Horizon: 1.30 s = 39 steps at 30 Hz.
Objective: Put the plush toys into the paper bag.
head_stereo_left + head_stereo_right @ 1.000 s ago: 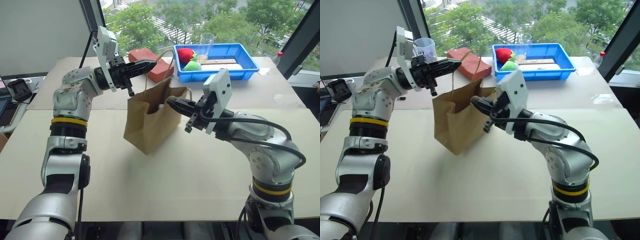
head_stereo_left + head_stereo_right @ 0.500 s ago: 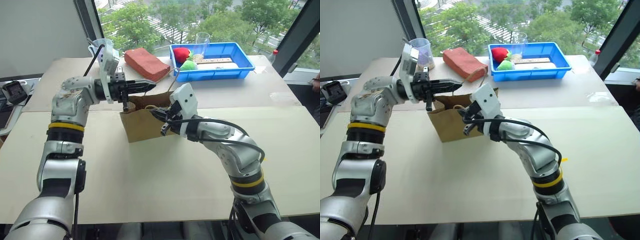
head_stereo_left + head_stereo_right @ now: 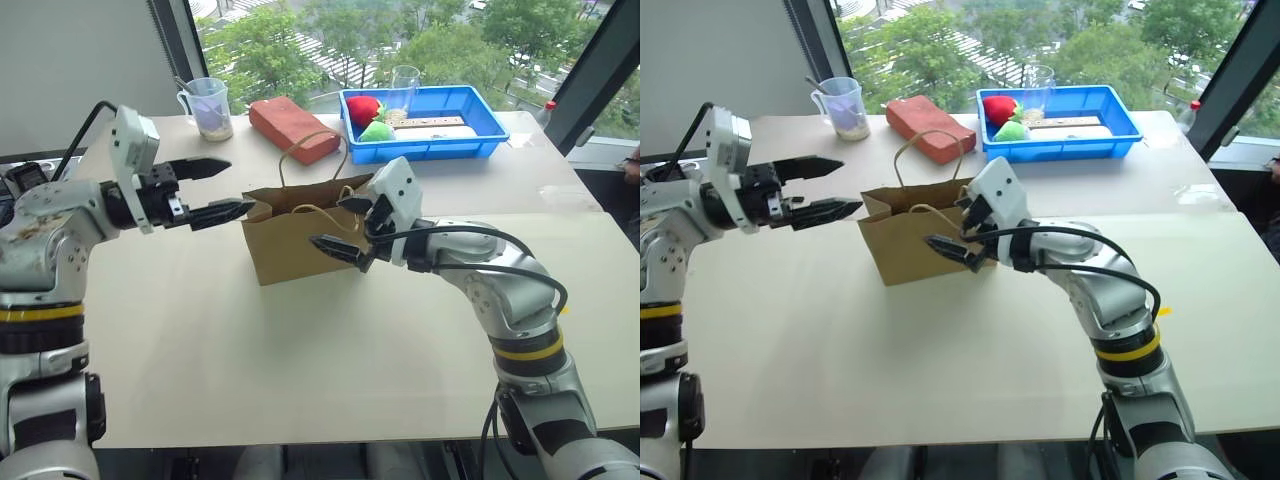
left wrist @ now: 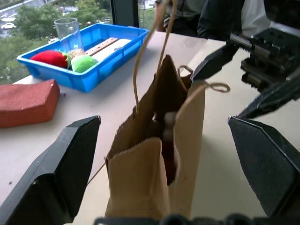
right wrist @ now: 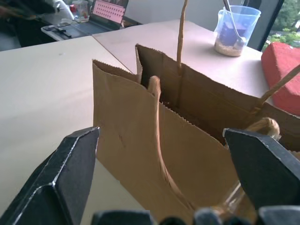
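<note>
— Brown kraft paper bag (image 3: 297, 240) is standing upright on the pale worktop (image 3: 300, 360), mouth open, between the two hands. What step is going on?

— Both hands are sitting off the bag with nothing in them: the left hand (image 3: 222, 188) is hanging just beside one end with its fingers spread wide, and the right hand (image 3: 345, 225) is hovering at the other end, fingers apart too.

— And the plush toys?

— Something pale is showing down inside the bag in the left wrist view, but I cannot tell what it is. The blue tray (image 3: 500, 140) is holding red and green fruits and a long pale strip.

— Next move?

— Judging by this, closing the left hand again to take hold of the bag, with both hands staying at its mouth.
</note>
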Available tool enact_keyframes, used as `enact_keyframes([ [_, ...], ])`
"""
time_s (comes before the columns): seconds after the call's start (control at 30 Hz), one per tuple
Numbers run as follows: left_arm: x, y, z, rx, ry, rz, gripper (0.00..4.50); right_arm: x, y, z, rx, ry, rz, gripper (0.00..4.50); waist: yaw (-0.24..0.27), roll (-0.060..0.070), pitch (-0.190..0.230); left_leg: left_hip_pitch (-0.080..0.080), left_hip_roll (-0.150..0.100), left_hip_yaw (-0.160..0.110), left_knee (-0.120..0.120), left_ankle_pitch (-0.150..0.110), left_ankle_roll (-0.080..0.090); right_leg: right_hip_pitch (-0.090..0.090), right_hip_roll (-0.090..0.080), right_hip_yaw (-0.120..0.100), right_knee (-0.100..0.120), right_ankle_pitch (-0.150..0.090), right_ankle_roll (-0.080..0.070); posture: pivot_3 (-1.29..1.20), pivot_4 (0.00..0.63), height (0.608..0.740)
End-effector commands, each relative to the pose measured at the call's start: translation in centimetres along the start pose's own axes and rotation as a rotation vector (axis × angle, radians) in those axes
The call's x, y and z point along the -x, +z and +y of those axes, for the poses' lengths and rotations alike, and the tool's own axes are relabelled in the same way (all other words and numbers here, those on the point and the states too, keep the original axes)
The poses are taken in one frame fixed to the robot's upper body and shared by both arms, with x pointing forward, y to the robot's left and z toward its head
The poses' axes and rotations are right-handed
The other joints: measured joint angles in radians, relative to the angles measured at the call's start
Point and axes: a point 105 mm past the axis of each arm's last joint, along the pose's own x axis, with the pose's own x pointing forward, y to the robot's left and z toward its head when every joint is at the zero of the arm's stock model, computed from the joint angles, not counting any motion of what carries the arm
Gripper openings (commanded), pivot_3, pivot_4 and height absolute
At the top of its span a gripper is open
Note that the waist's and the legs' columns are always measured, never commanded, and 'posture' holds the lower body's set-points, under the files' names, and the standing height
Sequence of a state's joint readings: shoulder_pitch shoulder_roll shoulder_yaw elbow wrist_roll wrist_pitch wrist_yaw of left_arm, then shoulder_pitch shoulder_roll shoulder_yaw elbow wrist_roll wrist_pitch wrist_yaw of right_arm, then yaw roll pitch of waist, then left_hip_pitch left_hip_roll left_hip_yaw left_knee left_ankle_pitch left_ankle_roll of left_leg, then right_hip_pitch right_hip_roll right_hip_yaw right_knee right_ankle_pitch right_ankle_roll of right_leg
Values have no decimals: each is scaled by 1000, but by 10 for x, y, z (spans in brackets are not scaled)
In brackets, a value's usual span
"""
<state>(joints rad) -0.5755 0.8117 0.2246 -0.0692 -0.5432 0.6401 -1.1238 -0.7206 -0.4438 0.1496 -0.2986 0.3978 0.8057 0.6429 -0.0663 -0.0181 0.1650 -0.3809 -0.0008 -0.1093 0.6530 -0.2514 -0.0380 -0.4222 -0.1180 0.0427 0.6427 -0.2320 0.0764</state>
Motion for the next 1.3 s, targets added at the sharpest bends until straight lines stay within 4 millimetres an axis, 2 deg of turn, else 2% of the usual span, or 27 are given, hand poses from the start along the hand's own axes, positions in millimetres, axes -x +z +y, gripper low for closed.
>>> enact_keyframes([
  [0.03, 5, -2, -6, -61, 36, -2, 4500, 3, 21, -3, 56, 3, -67, 4485, 2, 0, 0, 0, 0, 0, 0, 0, 0, 0, 0, 0, 0, 0, 0, 0, 150, 740],
  [0.17, -3, -20, 3, -78, 103, -20, 4500, 3, 26, -6, 62, 1, -74, 4485, 11, 0, 0, 0, 0, 0, 0, 0, 0, 0, 0, 0, -1, 0, 0, 0, 150, 740],
  [0.4, -30, -35, 21, -131, 141, -86, 4500, 5, 31, -6, 76, 11, -70, 4485, 22, 0, 0, -1, 0, 0, 2, 0, 0, 0, 0, 0, -1, 0, 0, 0, 150, 740],
  [0.53, -42, -44, 21, -121, 90, -92, 4500, 7, 32, -6, 79, 11, -65, 4485, 20, 0, 0, -1, 0, 0, 2, 0, 0, 0, 0, 0, -1, 0, 0, 0, 150, 740],
  [0.77, -60, -49, 21, -108, 6, -113, 4500, 9, 31, -3, 77, 10, -59, 4485, 20, 0, 0, -2, 0, 0, 3, 0, 0, 0, 0, 0, -1, 0, 0, 0, 150, 740],
  [1.03, -77, -59, 8, -109, -117, -76, 4500, 10, 33, 0, 88, 12, -55, 4485, 18, 0, 0, -3, 0, 0, 6, -1, 1, 0, 0, -1, 0, 0, 0, 0, 150, 740],
  [1.17, -81, -61, 10, -99, -101, -77, 3431, 10, 39, 1, 101, 17, -68, 4500, 18, 0, 0, -3, 0, 0, 6, -1, 1, 1, 0, -1, 0, 0, 0, 0, 150, 740],
  [1.2, -82, -61, 10, -96, -103, -79, 2826, 10, 40, 1, 103, 17, -69, 4500, 18, 0, 0, -3, 0, 0, 6, -1, 1, 1, 0, -1, 0, 0, 0, 0, 150, 740],
  [1.3, -83, -61, 9, -94, -107, -82, 1512, 10, 42, 0, 107, 12, -74, 4500, 18, 0, 0, -3, 0, 0, 6, -1, 1, 1, 0, -1, 0, 0, 0, 0, 150, 740],
])
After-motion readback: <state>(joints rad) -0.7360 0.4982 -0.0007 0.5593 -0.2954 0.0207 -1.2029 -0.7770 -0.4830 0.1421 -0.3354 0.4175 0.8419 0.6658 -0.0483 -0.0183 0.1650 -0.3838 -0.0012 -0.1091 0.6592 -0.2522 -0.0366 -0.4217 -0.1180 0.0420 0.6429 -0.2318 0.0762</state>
